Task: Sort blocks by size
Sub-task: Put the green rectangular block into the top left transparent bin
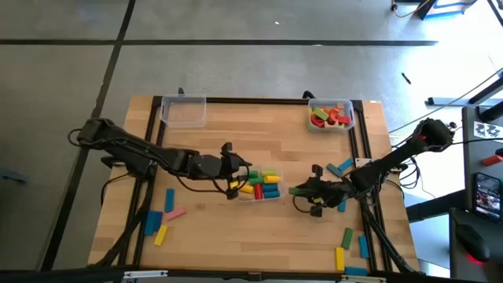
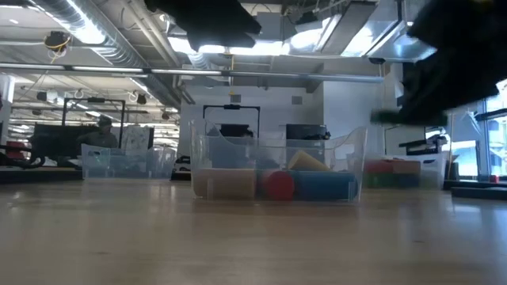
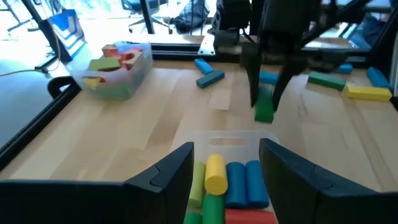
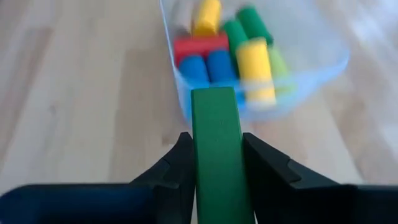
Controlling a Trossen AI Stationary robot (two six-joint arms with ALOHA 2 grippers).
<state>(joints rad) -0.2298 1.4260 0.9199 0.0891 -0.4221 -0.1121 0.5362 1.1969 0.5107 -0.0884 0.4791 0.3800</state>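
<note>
My middle bin (image 1: 263, 196) sits at the table's (image 1: 259, 141) centre with several blocks (image 1: 263, 185) lying in it. My left gripper (image 1: 236, 177) is at its 9 o'clock edge, my right gripper (image 1: 302, 191) at its 3 o'clock, apart from it. Two more bins stand at 11 (image 1: 183, 112) and 1 o'clock (image 1: 331, 115). Loose blocks lie at 8 (image 1: 161, 220), 3 (image 1: 339, 168) and 4 o'clock (image 1: 350, 248).

Green bar (image 4: 216, 149), yellow, blue, red, green blocks (image 4: 224, 46) in clear bin (image 4: 311, 81), light wood table (image 1: 259, 149)
</note>
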